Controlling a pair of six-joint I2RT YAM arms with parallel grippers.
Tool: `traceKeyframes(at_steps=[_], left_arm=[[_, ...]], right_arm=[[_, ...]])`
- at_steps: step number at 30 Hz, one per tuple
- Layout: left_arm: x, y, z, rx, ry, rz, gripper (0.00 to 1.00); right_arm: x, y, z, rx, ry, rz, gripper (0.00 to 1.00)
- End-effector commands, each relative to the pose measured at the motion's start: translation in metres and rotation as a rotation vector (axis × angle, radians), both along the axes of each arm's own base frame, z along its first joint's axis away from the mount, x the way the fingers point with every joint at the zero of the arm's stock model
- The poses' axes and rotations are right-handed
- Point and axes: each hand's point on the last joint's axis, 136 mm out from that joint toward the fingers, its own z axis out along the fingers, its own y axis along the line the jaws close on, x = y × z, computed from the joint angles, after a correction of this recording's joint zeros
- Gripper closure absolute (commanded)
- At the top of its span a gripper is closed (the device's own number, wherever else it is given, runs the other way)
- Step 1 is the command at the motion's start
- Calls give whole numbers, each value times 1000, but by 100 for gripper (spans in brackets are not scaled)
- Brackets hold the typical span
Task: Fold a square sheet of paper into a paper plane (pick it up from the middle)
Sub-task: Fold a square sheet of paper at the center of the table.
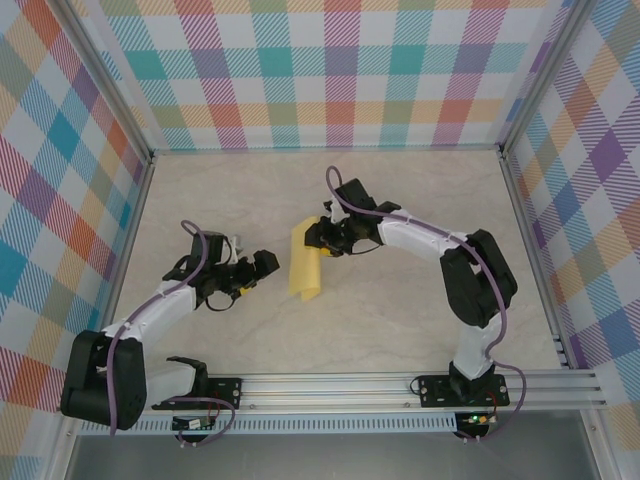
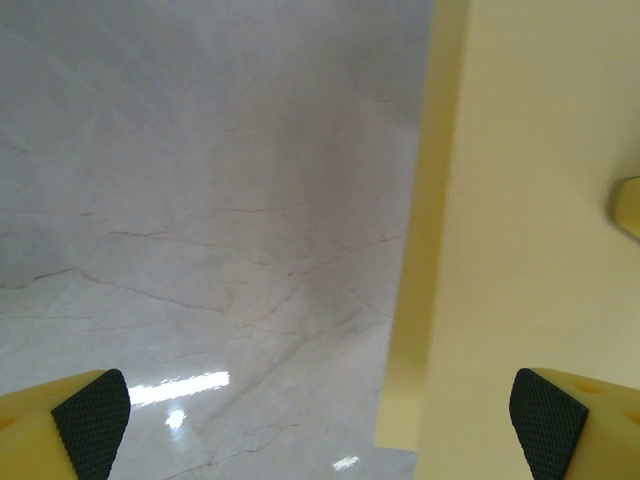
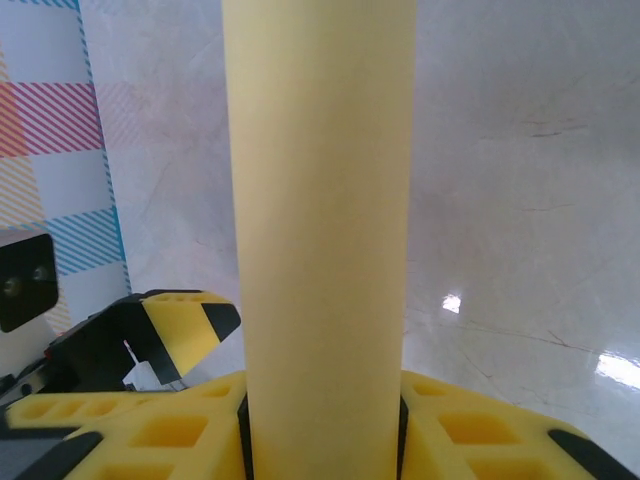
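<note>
Between the fingers of the right gripper (image 3: 320, 450), pinches the sheet of paper (image 3: 320, 200) from both sides, jaws drawn partway in and pressed against its flanks. Holds it bowed into a rounded, tube-like strip, plain pale yellow, running straight out past the fingertips and away from the palm. Seen from above, holds the same sheet (image 1: 305, 262) at the tip of the right gripper (image 1: 320, 238), hanging from the fingertips, curled rather than flat, lower end close to the tabletop. Cannot tell whether touching it or just clear of it.

Just across the paper from that grip, faces the left gripper (image 1: 262, 264), near the sheet but apart from it. Spreads the left gripper (image 2: 320, 425) fully wide, black pads (image 2: 90, 420) far out to either side, clasping nothing. Ahead of its right-hand finger, meets the sheet (image 2: 540, 200) as a broad pale-yellow face, with a narrower, darker layer along the edge toward the gap. Beside the right gripper's own fingers, catches one yellow-and-black finger (image 3: 185, 325) of the left gripper, aimed at the strip and close to it.

Under and beyond both hands, spreads a glossy, pale marble-look tabletop (image 1: 420, 300), finely veined, with glints of light. Farther out, past the fingertips, closes off with checked walls (image 1: 340, 70) in pink, teal, orange and purple stripes.
</note>
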Motion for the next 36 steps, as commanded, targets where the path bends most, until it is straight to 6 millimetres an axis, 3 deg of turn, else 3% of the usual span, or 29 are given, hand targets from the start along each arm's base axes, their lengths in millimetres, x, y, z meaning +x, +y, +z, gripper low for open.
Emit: traceKeyframes(at_steps=[1,4,8,14,21,27,36], left_arm=[[13,-18,17,-101,-19,-36,1],[14,-28,6,-122,34,-64,7],[14,-40,-6,-137,74,-90,12],[11,-58,-20,-111,113,-126,17],[9,-68,-31,-85,138,-141,22],[7,-77,-35,-93,149,-169,36],[10,-89,-27,-152,141,-218,65]], right_arm=[[-2,7,-20,44,65,15,62],[-2,-3,-46,-17,94,-8,61],[-4,-7,-58,-22,120,-14,58],[-6,-18,-54,-53,95,-32,41],[-16,-33,-50,-72,95,-44,38],[-22,-44,-49,-72,94,-51,36],[-26,-51,-52,-94,107,-62,36]])
